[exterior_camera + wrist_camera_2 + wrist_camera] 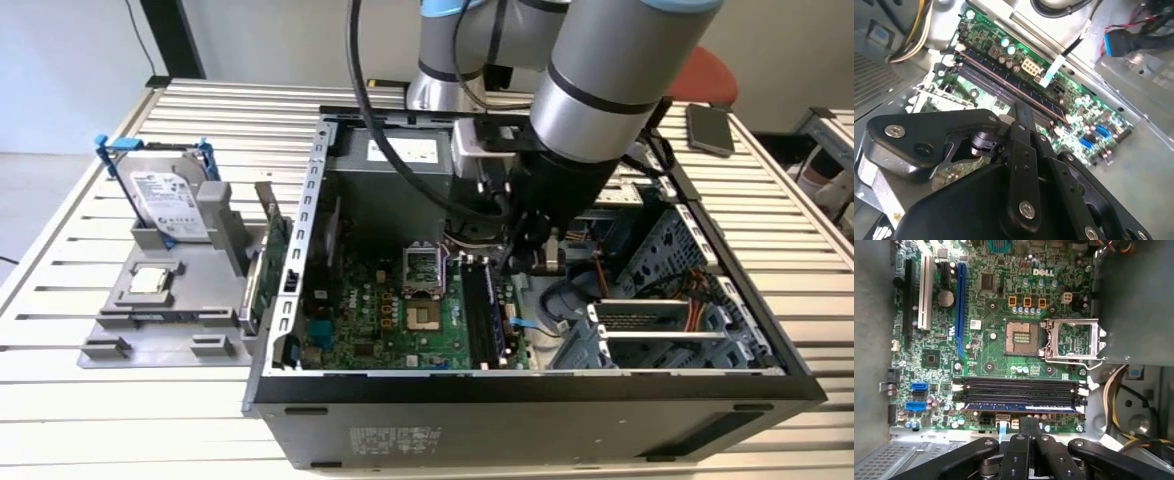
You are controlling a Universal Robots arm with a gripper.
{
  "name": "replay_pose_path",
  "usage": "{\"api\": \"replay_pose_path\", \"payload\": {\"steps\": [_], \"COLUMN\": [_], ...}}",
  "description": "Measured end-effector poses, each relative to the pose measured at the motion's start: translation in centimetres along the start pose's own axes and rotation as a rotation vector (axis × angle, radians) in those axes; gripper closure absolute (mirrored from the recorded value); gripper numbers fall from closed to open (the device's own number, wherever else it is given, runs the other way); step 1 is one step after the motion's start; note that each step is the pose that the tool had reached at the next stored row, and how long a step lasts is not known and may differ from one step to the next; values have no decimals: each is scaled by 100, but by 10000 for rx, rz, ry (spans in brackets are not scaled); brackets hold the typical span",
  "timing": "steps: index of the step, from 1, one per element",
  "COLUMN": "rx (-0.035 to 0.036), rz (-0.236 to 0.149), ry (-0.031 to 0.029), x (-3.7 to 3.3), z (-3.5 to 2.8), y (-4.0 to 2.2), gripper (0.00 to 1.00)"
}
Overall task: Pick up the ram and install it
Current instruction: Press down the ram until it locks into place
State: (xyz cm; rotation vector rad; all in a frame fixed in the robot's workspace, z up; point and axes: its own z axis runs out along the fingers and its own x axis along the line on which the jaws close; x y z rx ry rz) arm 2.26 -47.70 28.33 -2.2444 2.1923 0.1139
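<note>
Motherboard (984,347): you see a green board speckled with small silver and dark parts.
Ram (1021,407): you see a dark stick with a blue face and a thin coppery edge in the first wrist view.
Memory slots (1019,388): black, with white end clips.
Expansion slots (959,295): one blue, one white, one black.
Gripper (1029,432): you see matte black links with silver screws in both wrist views.
Arm (607,75): silver-grey with a black band and a pale blue ring.
Hard drive (171,200): silver in a blue frame.
Case (534,410): black outside, grey metal inside.
</note>
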Motion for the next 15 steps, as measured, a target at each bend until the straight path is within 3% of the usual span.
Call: {"api": "replay_pose_path", "payload": {"steps": [7,15], "rx": [0,0], "rz": [0,0], "ry": [0,3], "x": [-16,-17], "z": [-305,-320], "y": [15,16], "gripper": [100,100]}}
